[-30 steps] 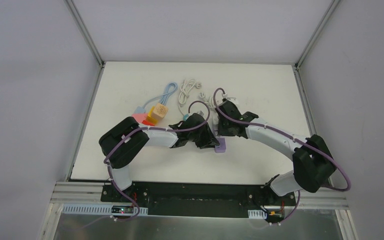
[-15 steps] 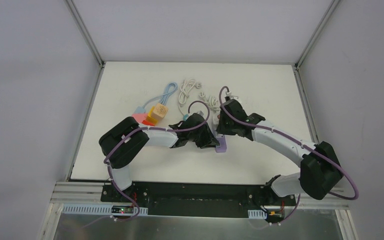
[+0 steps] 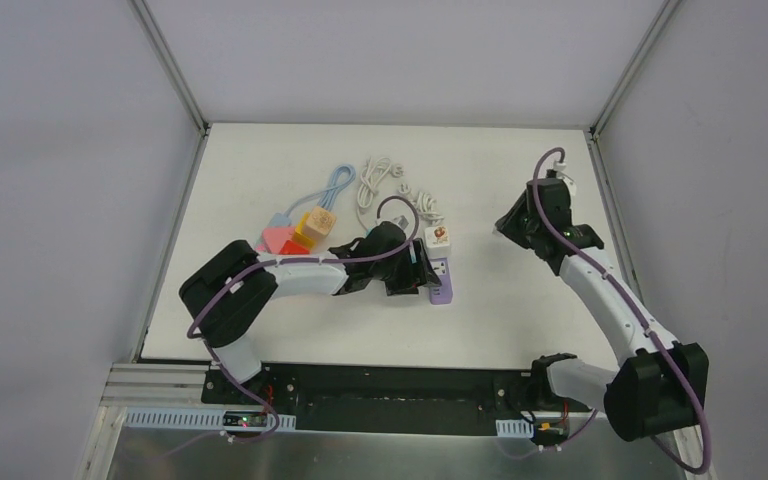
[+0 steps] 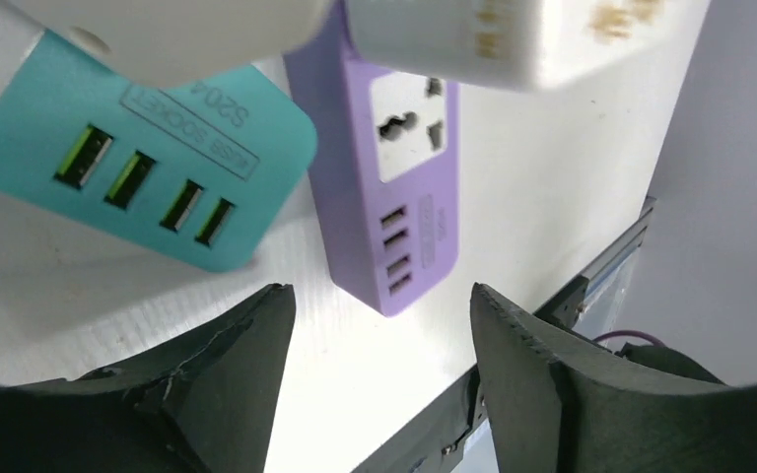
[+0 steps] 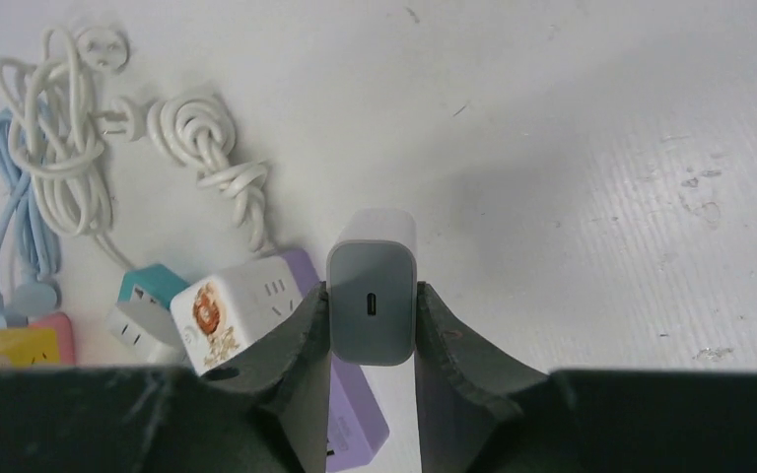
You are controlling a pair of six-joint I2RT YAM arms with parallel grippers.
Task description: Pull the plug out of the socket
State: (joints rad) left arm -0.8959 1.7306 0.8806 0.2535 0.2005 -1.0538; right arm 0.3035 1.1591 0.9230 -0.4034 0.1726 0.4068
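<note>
The purple socket strip [image 3: 442, 281] lies on the white table, its outlet face bare in the left wrist view [image 4: 406, 187]. My left gripper [image 3: 412, 270] is open and empty just left of the strip, jaws wide apart over its USB end [image 4: 379, 296]. My right gripper [image 3: 511, 222] is lifted off to the right of the strip, shut on the white plug [image 5: 372, 292], whose USB-C port faces the camera. The strip shows below the plug in the right wrist view [image 5: 355, 419].
A white cube socket [image 3: 438, 238] and a teal USB socket [image 4: 148, 163] sit against the strip's far end. Coiled white cords [image 3: 380, 182], a blue cable [image 3: 335, 185], a yellow cube [image 3: 316, 224] and pink blocks [image 3: 278, 238] lie left of them.
My right gripper has pulled the plug off the purple strip and swung it up and right. My left gripper has risen slightly and opened.
</note>
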